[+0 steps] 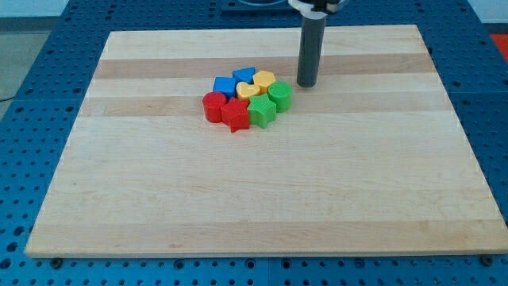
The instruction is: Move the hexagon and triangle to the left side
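Blue triangle [244, 75] at the cluster's top — left of my tip [307, 84], a bare rod, empty.

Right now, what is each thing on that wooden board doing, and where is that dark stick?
my tip: resting on the board, right of the cluster, touching no block
blue blocks: at the cluster's top left
yellow blocks: cluster's middle and top
green blocks: right edge, nearest my tip
red blocks: bottom left
wooden board: lying flat
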Action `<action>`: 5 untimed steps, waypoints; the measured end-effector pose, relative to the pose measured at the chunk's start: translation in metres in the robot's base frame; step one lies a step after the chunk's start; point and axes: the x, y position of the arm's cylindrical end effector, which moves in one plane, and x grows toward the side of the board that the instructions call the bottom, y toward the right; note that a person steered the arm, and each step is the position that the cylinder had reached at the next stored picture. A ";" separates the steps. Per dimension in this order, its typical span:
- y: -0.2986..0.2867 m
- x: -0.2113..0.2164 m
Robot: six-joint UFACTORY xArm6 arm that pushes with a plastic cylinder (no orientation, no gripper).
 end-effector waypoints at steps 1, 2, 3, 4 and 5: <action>-0.008 0.000; -0.017 0.005; -0.024 0.012; -0.029 0.013; -0.038 0.013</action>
